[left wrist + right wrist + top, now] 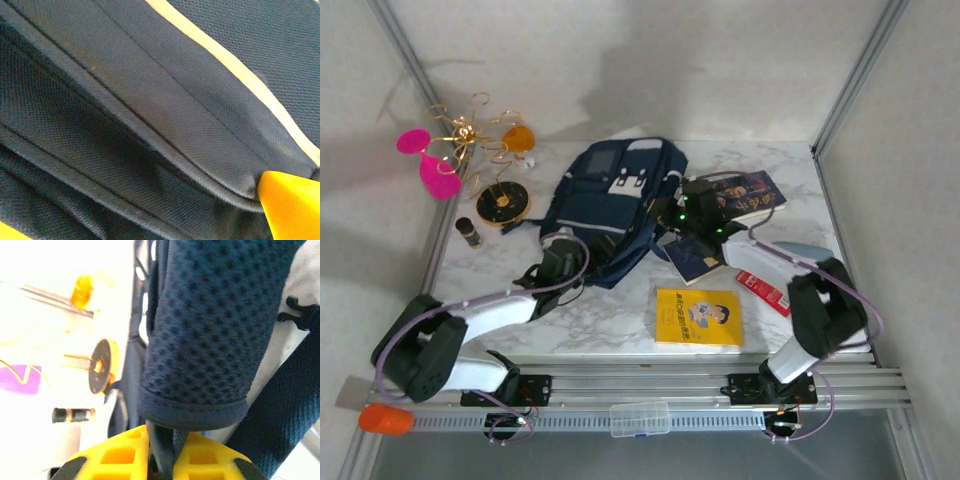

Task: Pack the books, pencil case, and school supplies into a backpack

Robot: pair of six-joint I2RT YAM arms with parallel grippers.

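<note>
Right tool (162,455) is clamping a thin dark strap of the backpack (610,205), which is lying at twelve o'clock on the tabletop (610,325); left tool (563,262) is hanging wide apart against its fabric. Soft and floppy, it is probably handling best by seams and webbing

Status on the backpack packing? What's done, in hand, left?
Done: nothing packed. The yellow book, navy book, glossy book, red packet and pencil case all lie on the table, outside the backpack.
In hand: right gripper shut on a strap of the bag; left gripper open against its near edge.
Left: probably open the bag, then load all five.
</note>
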